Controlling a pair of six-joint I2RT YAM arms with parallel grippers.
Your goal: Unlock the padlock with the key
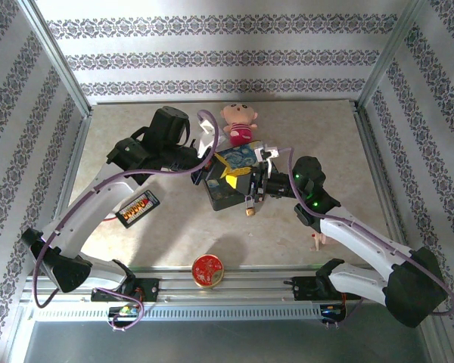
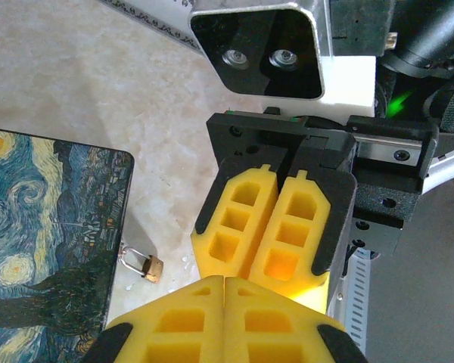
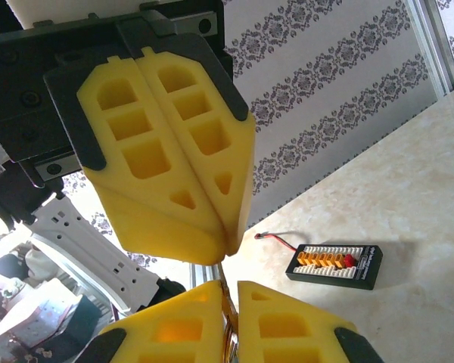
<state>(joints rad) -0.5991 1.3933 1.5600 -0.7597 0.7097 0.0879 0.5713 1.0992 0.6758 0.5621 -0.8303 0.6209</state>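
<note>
The beige marbled table [image 1: 333, 136] carries 6 things. A blue painted tin box [image 1: 242, 156] sits mid-surface, with the padlock [image 1: 250, 206] at its near side. A pink plush doll [image 1: 238, 123] lies toward the far edge and a black connector board [image 1: 138, 206] toward the left edge. A round red tin [image 1: 207, 271] is at the near edge, and a small pink item [image 1: 316, 242] is toward the right.

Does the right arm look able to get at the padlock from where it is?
Probably yes: the padlock sits uncovered at the edge of the box, well below the right pincer. Only the left pincer, shut and tip to tip with it, crowds that approach.
</note>
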